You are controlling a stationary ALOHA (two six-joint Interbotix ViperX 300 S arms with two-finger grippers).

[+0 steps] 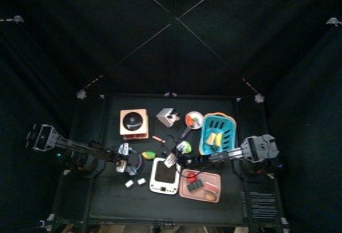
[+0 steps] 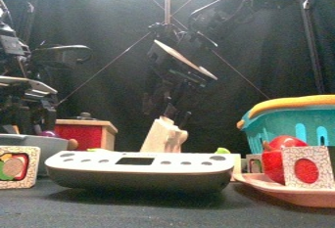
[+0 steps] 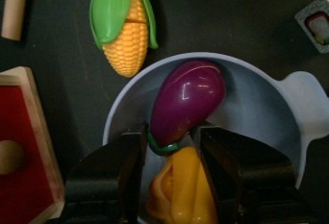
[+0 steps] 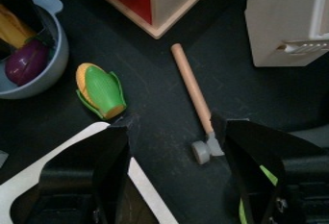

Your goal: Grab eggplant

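Left wrist view: left claw [image 3: 180, 165] closed on bowl's [image 3: 276, 132] eggplant [image 3: 189, 95].

No text, label, brand, number or sign can be read in any of the views. The square cards with red and green pictures [image 2: 16, 163], at the lower left and lower right of the front view, show only coloured shapes, no letters. The flat grey and white scale-like device [image 2: 137, 168] at the bottom middle of that view has a dark display strip, and nothing on it can be made out.
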